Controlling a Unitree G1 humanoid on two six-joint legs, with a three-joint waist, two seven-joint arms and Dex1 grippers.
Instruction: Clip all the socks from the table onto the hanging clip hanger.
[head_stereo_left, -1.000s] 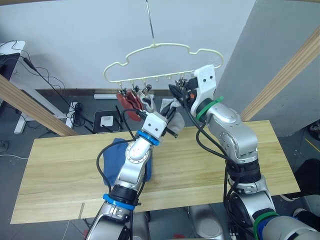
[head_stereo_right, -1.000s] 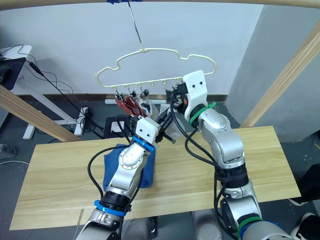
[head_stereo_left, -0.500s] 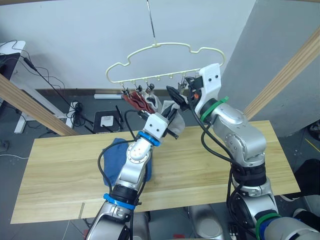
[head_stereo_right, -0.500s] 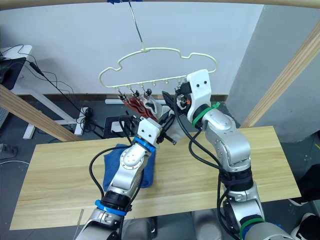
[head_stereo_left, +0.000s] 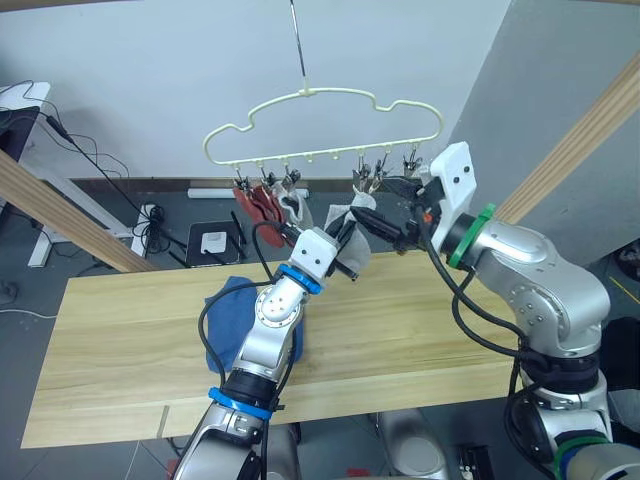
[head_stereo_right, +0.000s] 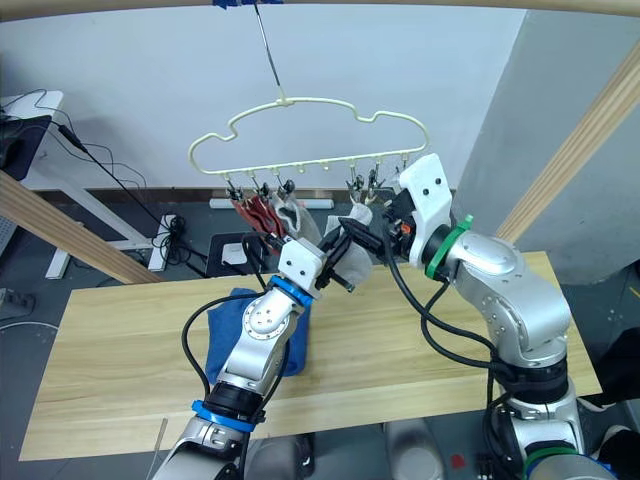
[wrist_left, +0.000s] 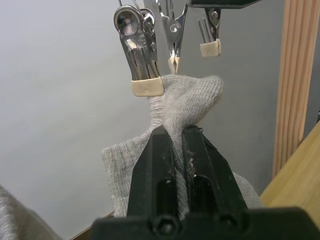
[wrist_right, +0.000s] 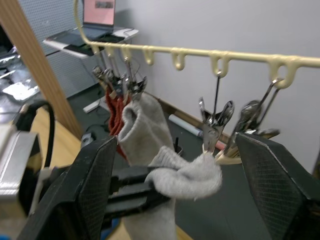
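Note:
The pale yellow clip hanger (head_stereo_left: 330, 95) hangs above the table's (head_stereo_left: 120, 330) far edge. Two brick red socks (head_stereo_left: 255, 200) and a grey sock (head_stereo_left: 297, 207) dangle from its left clips. My left gripper (wrist_left: 174, 132) is shut on another grey sock (wrist_left: 187, 102), held up under the right-hand clips. A clip (wrist_left: 142, 85) bites that sock's top edge. My right gripper (head_stereo_left: 372, 205) is open just right of it, fingers (wrist_right: 95, 190) spread wide on either side of the sock (wrist_right: 187, 175). The blue socks (head_stereo_left: 222, 318) lie on the table by my left forearm.
Thick wooden poles slant past at the left (head_stereo_left: 60, 210) and right (head_stereo_left: 575, 145). Cables and a small device (head_stereo_left: 212, 242) lie on the floor behind the table. The hanger's metal hook (head_stereo_left: 298, 40) rises to an overhead bar.
My right gripper has moved in to the held sock, just under the clips, and stands open. The hanger has swung slightly. My left gripper still holds the grey sock up.

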